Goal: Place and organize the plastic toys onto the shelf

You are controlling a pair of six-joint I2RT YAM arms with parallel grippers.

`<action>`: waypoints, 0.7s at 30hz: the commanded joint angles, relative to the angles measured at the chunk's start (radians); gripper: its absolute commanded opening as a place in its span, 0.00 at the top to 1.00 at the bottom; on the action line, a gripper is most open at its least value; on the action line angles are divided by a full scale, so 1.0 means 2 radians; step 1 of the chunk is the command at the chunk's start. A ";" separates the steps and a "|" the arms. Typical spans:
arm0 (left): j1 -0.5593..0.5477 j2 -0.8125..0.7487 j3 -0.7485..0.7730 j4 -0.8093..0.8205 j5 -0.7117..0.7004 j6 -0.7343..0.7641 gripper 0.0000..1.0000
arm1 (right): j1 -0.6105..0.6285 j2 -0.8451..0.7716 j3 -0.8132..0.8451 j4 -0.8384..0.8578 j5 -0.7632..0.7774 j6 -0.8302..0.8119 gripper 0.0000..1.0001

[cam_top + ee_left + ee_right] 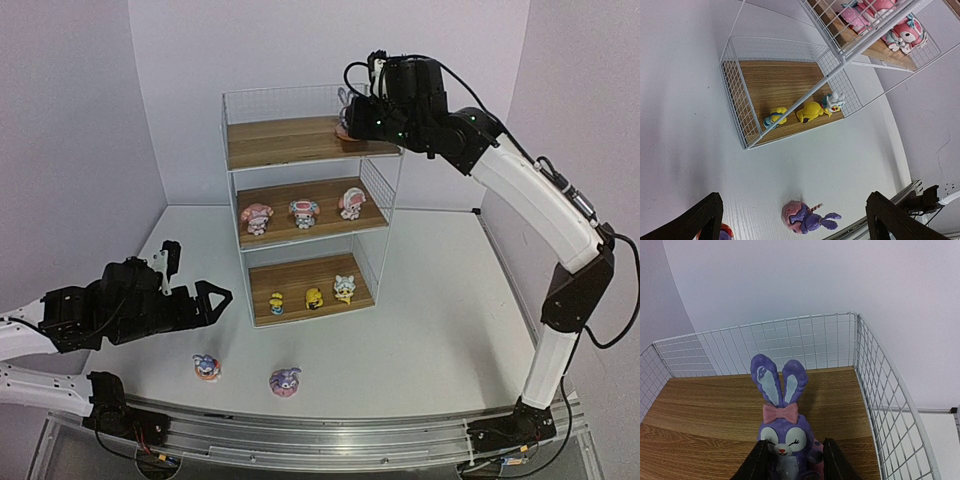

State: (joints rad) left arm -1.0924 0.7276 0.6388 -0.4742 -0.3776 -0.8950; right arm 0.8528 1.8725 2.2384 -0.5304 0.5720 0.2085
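The shelf [280,140] stands mid-table. My right gripper [352,118] reaches over the right end of its top board [705,410], shut on a purple bunny [782,425], which stands upright between the fingers [757,465]. Two more purple bunnies [207,367] [284,381] lie on the table in front of the shelf. Three pink-and-white figures [304,211] stand on the middle board and three yellowish ones [314,297] on the bottom board. My left gripper [215,298] is open and empty, above the table left of the shelf. In the left wrist view one bunny [807,218] lies on its side between the wide-open fingers [885,215].
The shelf's wire-mesh side [885,390] rises close to the right of the held bunny. The metal rail [330,440] runs along the table's near edge in front of the two loose bunnies. The other loose bunny shows at the left finger [720,232].
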 commanded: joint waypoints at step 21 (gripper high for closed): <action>-0.002 -0.020 0.004 0.001 -0.005 -0.003 0.00 | 0.010 -0.065 0.019 0.002 -0.073 -0.023 0.42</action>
State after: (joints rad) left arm -1.0924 0.7107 0.6388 -0.4816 -0.3786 -0.8982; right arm 0.8545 1.8553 2.2539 -0.5436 0.4915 0.1797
